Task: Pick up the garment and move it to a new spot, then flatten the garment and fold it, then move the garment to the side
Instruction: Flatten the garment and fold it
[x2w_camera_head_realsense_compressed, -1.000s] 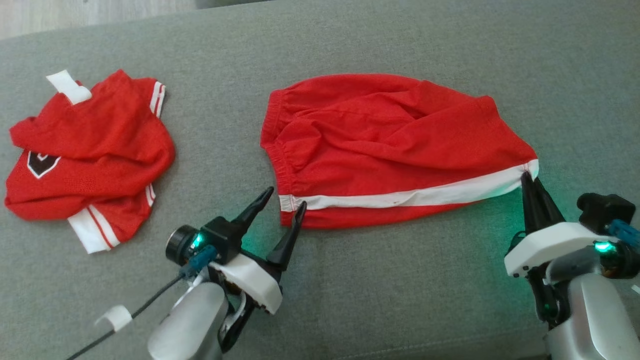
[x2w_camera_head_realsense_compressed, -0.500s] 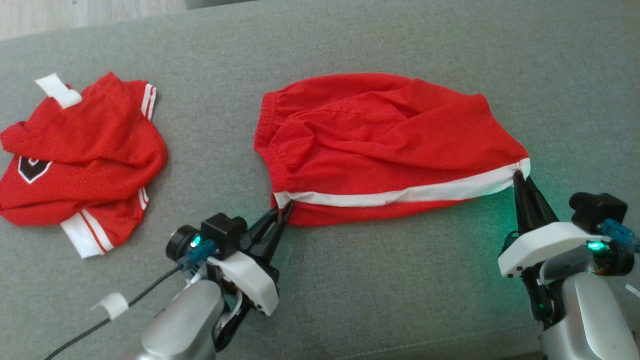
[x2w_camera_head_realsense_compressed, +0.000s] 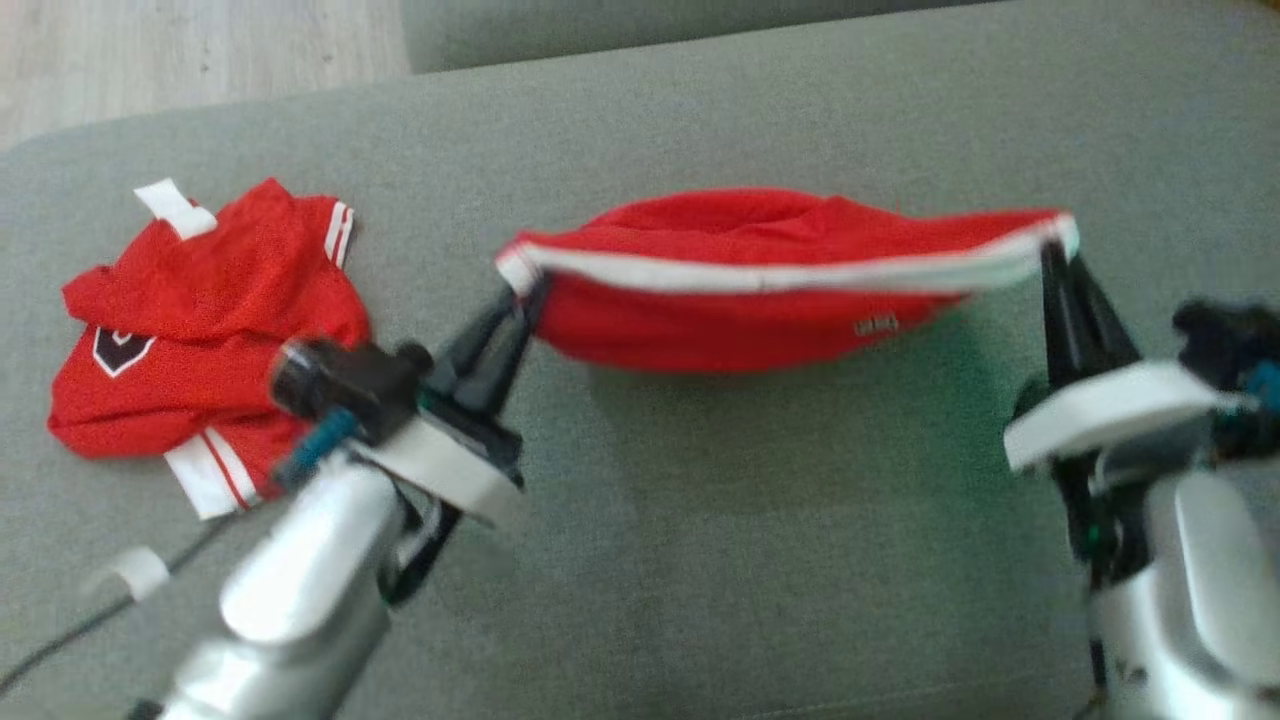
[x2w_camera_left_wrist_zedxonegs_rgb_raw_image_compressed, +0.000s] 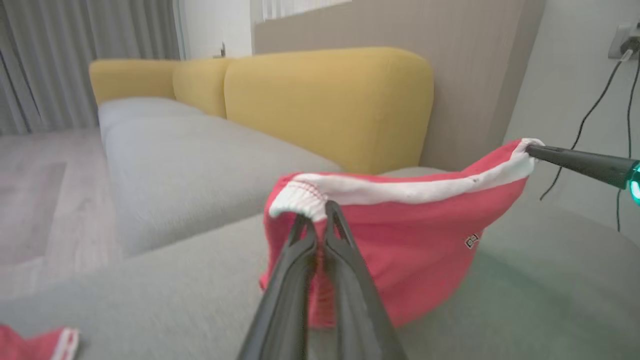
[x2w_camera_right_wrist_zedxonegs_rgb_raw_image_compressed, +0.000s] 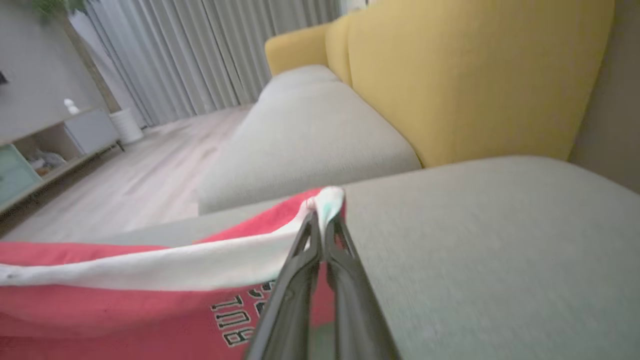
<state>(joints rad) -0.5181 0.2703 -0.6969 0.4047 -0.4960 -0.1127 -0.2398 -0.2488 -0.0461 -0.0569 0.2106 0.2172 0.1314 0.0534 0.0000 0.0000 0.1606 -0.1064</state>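
Observation:
The garment (x2w_camera_head_realsense_compressed: 740, 300), red shorts with a white side stripe, hangs in the air above the grey cushion (x2w_camera_head_realsense_compressed: 800, 520), stretched between both grippers. My left gripper (x2w_camera_head_realsense_compressed: 525, 290) is shut on its left, waistband corner, seen as white ribbed cloth over the fingertips in the left wrist view (x2w_camera_left_wrist_zedxonegs_rgb_raw_image_compressed: 320, 210). My right gripper (x2w_camera_head_realsense_compressed: 1052, 250) is shut on the right corner of the white stripe, and in the right wrist view (x2w_camera_right_wrist_zedxonegs_rgb_raw_image_compressed: 322, 212) the cloth bunches at its tips. The garment (x2w_camera_left_wrist_zedxonegs_rgb_raw_image_compressed: 400, 250) sags below the taut stripe, with black lettering on the garment (x2w_camera_right_wrist_zedxonegs_rgb_raw_image_compressed: 150, 305).
A crumpled red jersey (x2w_camera_head_realsense_compressed: 200, 330) with white trim lies at the cushion's left. Yellow backrests (x2w_camera_left_wrist_zedxonegs_rgb_raw_image_compressed: 325, 100) rise behind the grey seats. Wooden floor (x2w_camera_head_realsense_compressed: 180, 60) lies beyond the cushion's far left edge. A black cable (x2w_camera_left_wrist_zedxonegs_rgb_raw_image_compressed: 580, 135) hangs on the wall.
My left gripper closed on the waistband corner. Both grippers then rose and lifted the shorts off the cushion, pulling the striped edge taut. The head camera has shifted too.

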